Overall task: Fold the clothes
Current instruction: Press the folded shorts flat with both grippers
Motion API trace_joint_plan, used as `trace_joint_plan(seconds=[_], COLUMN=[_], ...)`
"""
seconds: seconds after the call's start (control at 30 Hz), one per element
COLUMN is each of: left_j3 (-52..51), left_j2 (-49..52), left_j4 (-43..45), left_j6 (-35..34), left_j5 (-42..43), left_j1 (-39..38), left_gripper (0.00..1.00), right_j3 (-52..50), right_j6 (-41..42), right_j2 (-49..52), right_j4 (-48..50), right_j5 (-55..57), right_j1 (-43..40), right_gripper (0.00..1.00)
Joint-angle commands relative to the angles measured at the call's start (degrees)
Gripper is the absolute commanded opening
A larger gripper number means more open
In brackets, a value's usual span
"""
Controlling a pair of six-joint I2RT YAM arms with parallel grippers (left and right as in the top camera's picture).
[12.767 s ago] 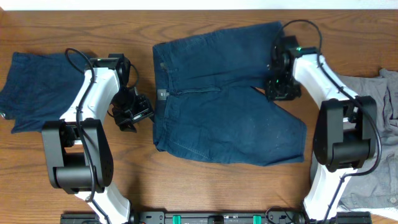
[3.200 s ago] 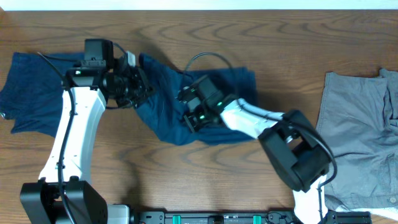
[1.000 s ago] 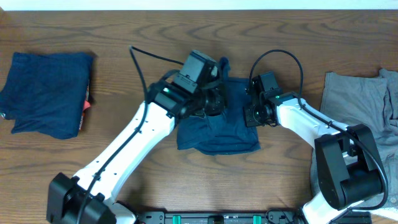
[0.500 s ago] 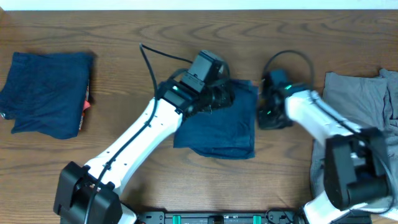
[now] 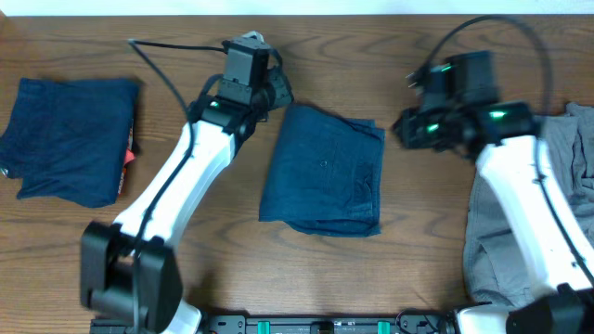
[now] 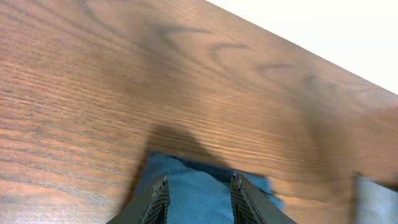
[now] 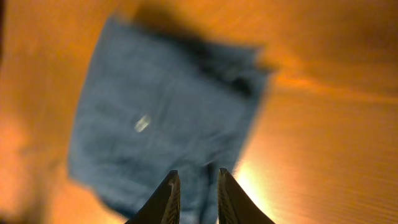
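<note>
A dark navy pair of shorts (image 5: 323,172) lies folded into a rectangle at the table's middle, with nothing holding it. It also fills the right wrist view (image 7: 168,118), and its edge shows in the left wrist view (image 6: 199,193). My left gripper (image 5: 277,91) hovers just past its far left corner; its jaws (image 6: 199,186) are open and empty. Off the shorts' right edge, my right gripper (image 5: 403,127) is raised, its jaws (image 7: 196,183) slightly open with nothing between them. A second navy pair (image 5: 70,139) lies folded at the far left. A light grey pair (image 5: 577,176) lies at the right edge.
The right arm (image 5: 520,186) stretches over part of the grey pair. A small red tag (image 5: 130,153) shows at the edge of the left navy pair. Bare wood table (image 5: 213,260) lies in front of the folded shorts. The table's far edge (image 6: 298,46) is close behind.
Both grippers have let go of the middle navy shorts and drawn away upward. The shorts now lie flat and folded.
</note>
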Motion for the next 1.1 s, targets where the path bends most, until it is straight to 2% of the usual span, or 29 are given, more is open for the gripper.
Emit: trace_joint_plan(seconds=[0.0,0.23,0.5,0.67,0.77,0.8,0.93,1.0,1.07], left_j3=[0.6,0.6,0.6,0.6,0.6,0.6,0.6,0.6,0.6], left_j2=[5.5,14.5,19.2,19.2,19.2,19.2,18.9,18.3,17.2], left_j4=[0.3,-2.8,-14.4,-25.2,-31.7,-33.6,-39.7,-41.1,-41.2], left_j6=[2.1,2.1,2.1,2.1,2.1,2.1,2.0,2.1,2.1], left_j5=[-2.3,2.2,3.0,3.1,4.7,5.8,9.2,9.3,9.3], left_j1=[0.0,0.0,0.0,-0.1,-0.5,-0.6,-1.3,-1.4,-1.2], left_gripper=[0.34,0.34,0.34,0.32,0.11,0.07,0.06,0.06,0.06], right_j3=[-4.3,-13.9,-20.8,-22.3,-22.3,-22.3,-21.9,-20.7,-18.4], right_j6=[-0.7,2.9,3.7,10.1,12.4,12.3,10.1,6.5,5.2], right_j2=[2.2,6.4,13.0,15.7,16.2,16.2,16.2,16.0,15.4], right_j4=[1.8,9.3,12.5,11.8,13.6,14.8,23.9,28.1,28.2], right_j5=[-8.0,-8.0,-5.9,11.1,24.1,28.0,43.0,44.5,44.0], right_j1=[4.7,12.7,15.6,13.5,10.8,9.9,5.7,4.0,3.4], right_gripper=[0.19,0.22,0.21,0.24,0.27,0.27,0.36,0.37,0.38])
